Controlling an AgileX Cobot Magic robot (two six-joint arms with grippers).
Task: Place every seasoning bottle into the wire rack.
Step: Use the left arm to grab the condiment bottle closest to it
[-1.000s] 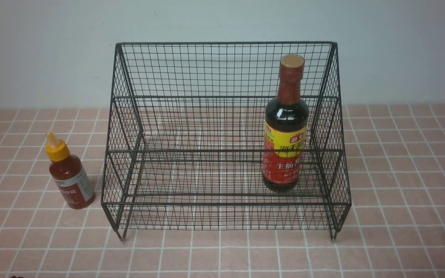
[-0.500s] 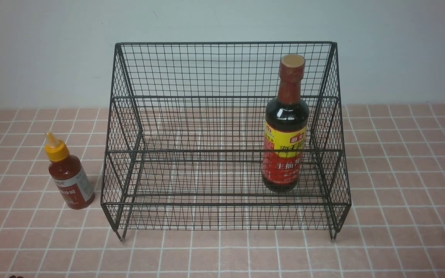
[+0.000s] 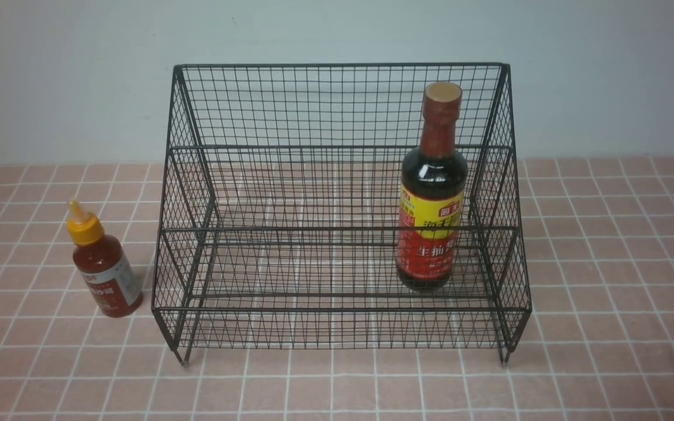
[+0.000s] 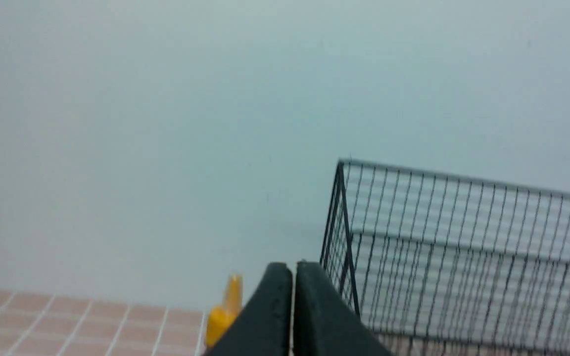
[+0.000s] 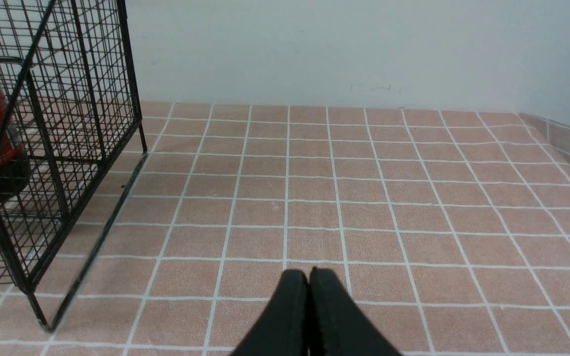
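My left gripper (image 4: 293, 272) is closed and empty; the squeeze bottle (image 3: 103, 269) ahead of it looks light and soft, so I'd grip its belly gently.

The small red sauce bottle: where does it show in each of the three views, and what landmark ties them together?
Front view: the red sauce bottle stands on the tiled table, outside the rack, to its left.
Left wrist view: only its yellow cap shows, beside the shut left hand and near the rack's corner post.
Right wrist view: not in it.
Shared landmark: the rack, seen in all three.
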